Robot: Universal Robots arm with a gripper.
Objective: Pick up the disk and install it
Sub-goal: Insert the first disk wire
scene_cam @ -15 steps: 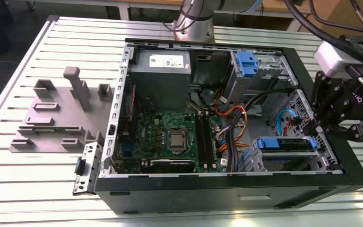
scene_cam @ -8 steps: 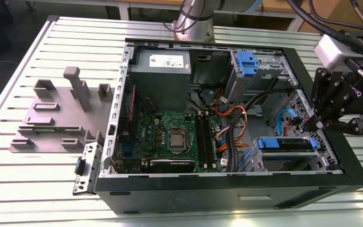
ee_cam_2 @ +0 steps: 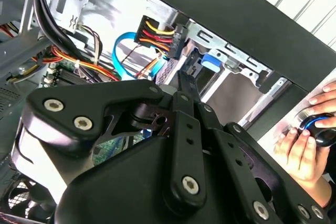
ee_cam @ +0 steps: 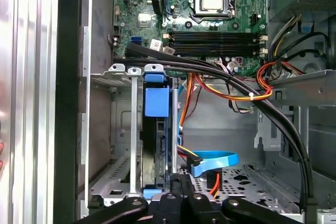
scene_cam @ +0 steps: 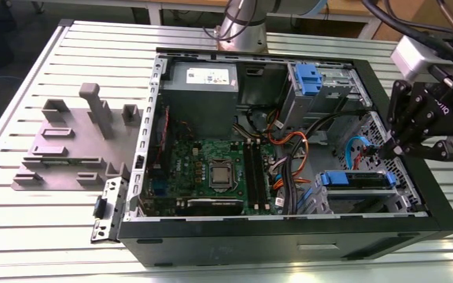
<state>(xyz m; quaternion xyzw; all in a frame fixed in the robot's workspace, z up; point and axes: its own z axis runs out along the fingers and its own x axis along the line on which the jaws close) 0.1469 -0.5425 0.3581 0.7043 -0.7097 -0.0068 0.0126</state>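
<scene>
- Gripper (scene_cam: 386,150): poised over the open case (scene_cam: 415,194), near its drive bay; fingers close together, nothing visibly held.
- Disk (scene_cam: 358,180): seated in the bay, blue carrier (ee_cam: 157,102) visible in the first wrist view.
- Hand (ee_cam_2: 307,148): resting outside the case.

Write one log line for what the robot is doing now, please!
pincer: above open PC case | near: disk seated in bay | holding: nothing seen | person's hand: beside case

Disk (scene_cam: 358,179) in case (scene_cam: 289,236) (bay)
</scene>
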